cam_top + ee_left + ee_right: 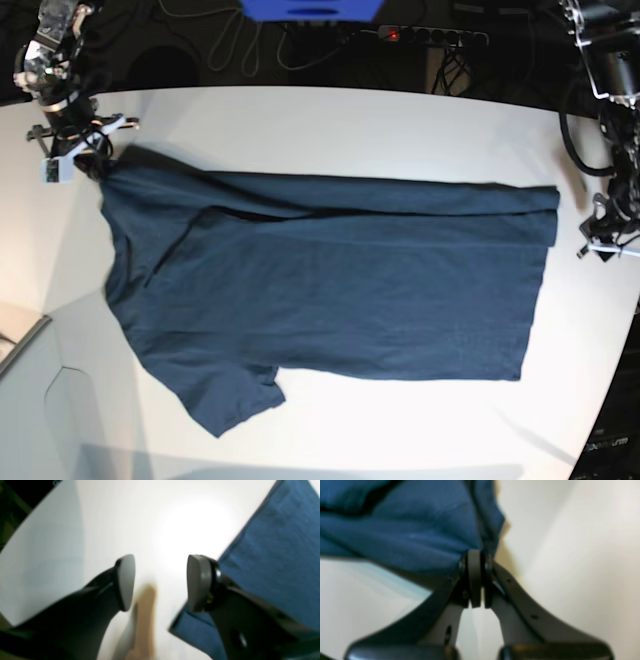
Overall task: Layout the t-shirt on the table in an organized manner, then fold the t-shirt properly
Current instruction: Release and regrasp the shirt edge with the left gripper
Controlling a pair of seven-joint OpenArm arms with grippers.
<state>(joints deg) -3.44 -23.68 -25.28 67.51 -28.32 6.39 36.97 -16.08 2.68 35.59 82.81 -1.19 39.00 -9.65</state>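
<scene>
Because the far long edge has been doubled over toward the middle, I read the t-shirt (330, 290) as already laid out on the table (330, 120) and part-way into its first lengthwise fold. It lies nearly flat, collar end toward my right fingers, hem toward my left, with one sleeve sticking out on the near side, unfolded.

My right gripper (477, 580) is pinched fully closed on a corner of the cloth at the shoulder end; in the wrist view the blue fabric bunches up straight ahead of the fingers (474, 577) and drapes off to their left. I judge that I am still moving that corner and am about to let it go.

My left gripper (160, 582) stands about half open and holds nothing. White table shows between the fingers (126, 580), while the shirt's folded hem corner lies just beside the outer finger, reaching partly under it. I judge that placement is meant for taking the hem corner.
</scene>
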